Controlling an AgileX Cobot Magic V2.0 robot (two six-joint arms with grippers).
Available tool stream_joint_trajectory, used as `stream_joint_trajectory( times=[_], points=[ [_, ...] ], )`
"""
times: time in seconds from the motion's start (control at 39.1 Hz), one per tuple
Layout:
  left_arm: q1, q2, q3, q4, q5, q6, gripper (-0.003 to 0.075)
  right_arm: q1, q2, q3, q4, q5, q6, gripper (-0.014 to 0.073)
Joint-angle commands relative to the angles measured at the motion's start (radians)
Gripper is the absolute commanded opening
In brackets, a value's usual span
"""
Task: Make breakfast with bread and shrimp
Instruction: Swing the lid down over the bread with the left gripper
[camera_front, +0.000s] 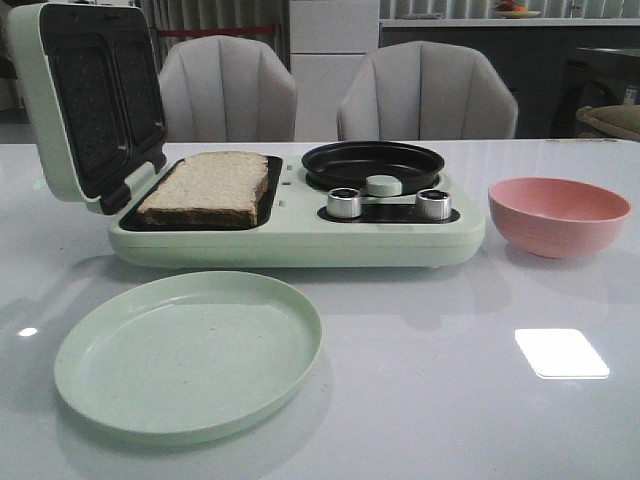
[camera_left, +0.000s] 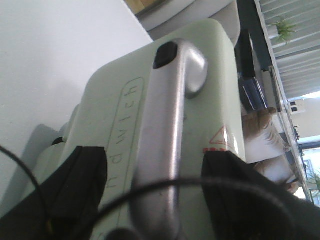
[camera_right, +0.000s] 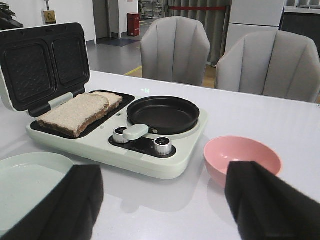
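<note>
The bread (camera_front: 210, 187) lies in the open sandwich maker (camera_front: 300, 235) on the bench (camera_front: 450, 400), while the frying pan (camera_front: 373, 165), green plate (camera_front: 188, 352) and pink bowl (camera_front: 558, 215) hold nothing, the left tool (camera_left: 155, 195) spread around the lid handle (camera_left: 165, 140) and the right tool (camera_right: 160, 200) spread apart.

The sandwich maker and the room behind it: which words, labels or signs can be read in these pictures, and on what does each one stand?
"ndwich": raised letters on the lid of the sandwich maker, left wrist view; the first letters are hidden behind the left hand.
Red warning triangle, no words: on the same lid, by the handle.
Yellow sign on the far wall, right wrist view: too small to read.
Knobs: no readable marks.
</note>
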Motion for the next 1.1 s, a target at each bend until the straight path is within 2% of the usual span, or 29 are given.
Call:
stream_joint_trajectory(
  times=[0.0, 0.23, 0.33, 0.79, 1.07],
  points=[
    [-0.012, -0.048, -0.037, -0.069, 0.06, 0.058, 0.0428, -0.004, 0.007, -0.027, -0.003, -0.074, -0.008, 0.0602],
    [-0.082, -0.042, -0.037, -0.069, 0.045, 0.079, 0.0227, -0.004, 0.007, -0.027, -0.003, -0.074, -0.008, 0.0602],
    [-0.122, -0.036, -0.037, -0.071, 0.03, 0.079, 0.0188, -0.004, 0.007, -0.027, -0.003, -0.074, -0.008, 0.0602],
    [-0.356, -0.036, -0.037, -0.039, -0.126, 0.35, 0.0188, -0.004, 0.007, -0.027, -0.003, -0.074, -0.008, 0.0602],
    [-0.495, -0.001, -0.037, 0.192, -0.189, 0.427, 0.0201, -0.004, 0.007, -0.027, -0.003, -0.074, -0.008, 0.0602]
  ],
)
